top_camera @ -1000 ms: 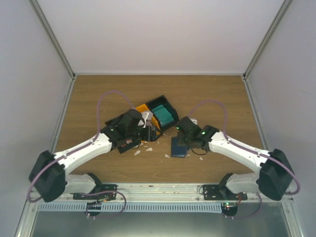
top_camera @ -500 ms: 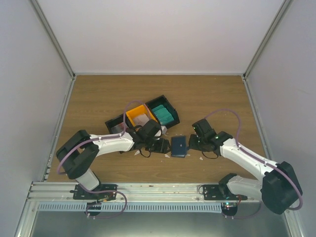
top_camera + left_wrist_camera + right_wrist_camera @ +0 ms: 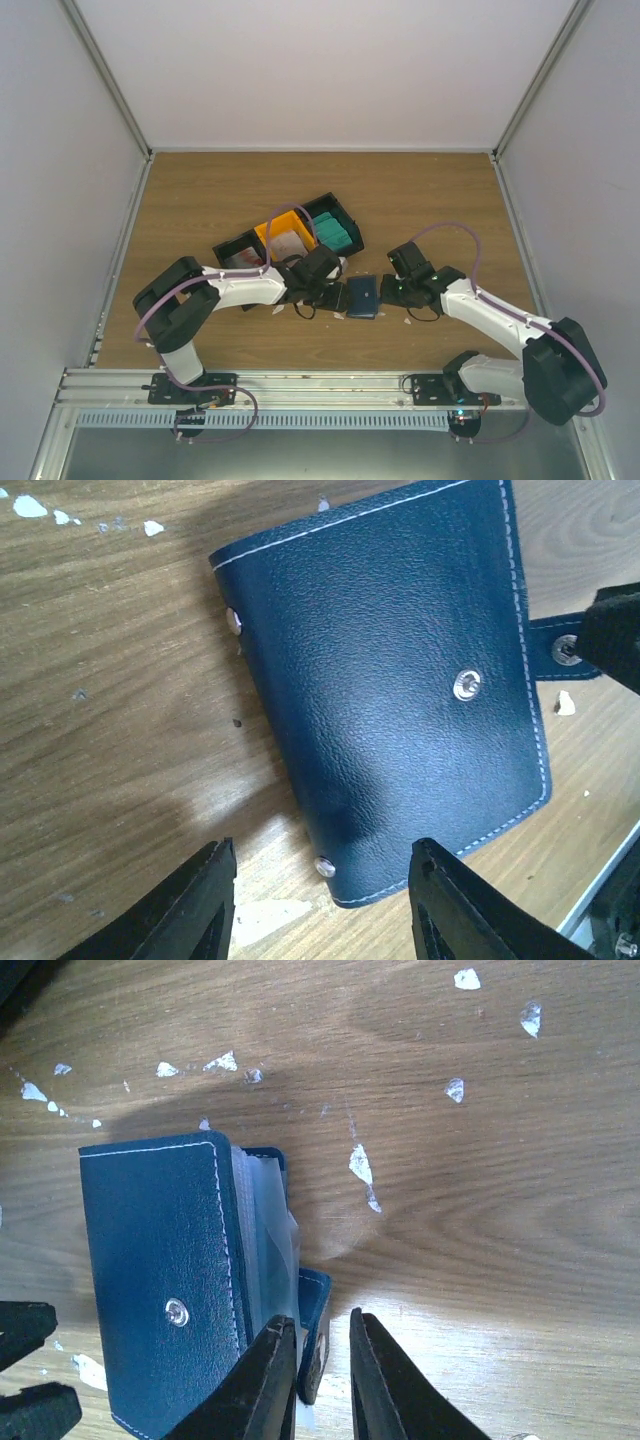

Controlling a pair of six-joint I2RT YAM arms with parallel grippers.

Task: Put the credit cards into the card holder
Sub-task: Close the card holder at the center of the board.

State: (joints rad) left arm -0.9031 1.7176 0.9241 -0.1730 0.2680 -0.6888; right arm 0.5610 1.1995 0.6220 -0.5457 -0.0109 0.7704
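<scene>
In the view from above, the left arm has been swung away from the bins, where it was a second ago. It has been brought down to the left side of the card holder (image 3: 363, 297), and the left gripper (image 3: 332, 294) is now set just beside it. The right gripper (image 3: 392, 291) is kept at the holder's right side, so the holder is now flanked on both sides. The holder itself has hardly been moved on the tabletop (image 3: 200, 200). The credit cards are left behind in the bins: teal cards (image 3: 334, 233) in a black bin (image 3: 318, 202) and white cards (image 3: 289, 243) in the orange bin (image 3: 275, 224). No card is carried.

In the left wrist view, the card holder (image 3: 390, 680) is seen shut, lying flat, with its snap tab (image 3: 556, 648) sticking out at the far side. The jaws of the left gripper (image 3: 320, 862) are held about half open. The near edge of the holder is placed between them, but nothing is gripped.

In the right wrist view, the jaws of the right gripper (image 3: 322, 1335) have been drawn in until only a thin gap is left. The snap tab (image 3: 314, 1305) is caught in that gap, touching one jaw, and does not look pinched yet. Clear sleeves (image 3: 265, 1245) show at the open edge of the card holder (image 3: 160, 1280). White scraps (image 3: 360, 1165) are scattered on the wood.

So the holder is being made ready to be opened, with one side steadied and the tab about to be pinched. No card has been put in yet.
</scene>
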